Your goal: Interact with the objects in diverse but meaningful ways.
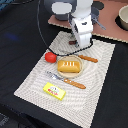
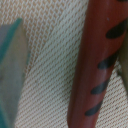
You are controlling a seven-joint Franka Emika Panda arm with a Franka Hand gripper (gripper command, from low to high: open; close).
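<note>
My gripper (image 1: pixel 80 43) is low over the far edge of the striped placemat (image 1: pixel 30 82). In the wrist view its fingers stand apart on either side of a reddish-brown stick with dark stripes (image 2: pixel 97 60) lying on the mat, with a gap between the teal finger (image 2: pixel 12 70) and the stick. That stick shows as a dark red bit under the gripper (image 1: pixel 73 43). On the mat lie a red tomato (image 1: pixel 50 57), an orange ridged bread block (image 1: pixel 69 65), a thin brown stick (image 1: pixel 88 59) and a yellow labelled bar (image 1: pixel 54 91). A grey pot-like shape (image 1: pixel 61 15) is mostly hidden behind the arm.
A knife with a metal blade and orange handle (image 1: pixel 70 82) lies between the bread and the yellow bar. A brown board (image 1: pixel 112 30) at the back holds a pale bowl (image 1: pixel 123 18). A black cable (image 1: pixel 42 35) runs past the tomato. The table around is dark.
</note>
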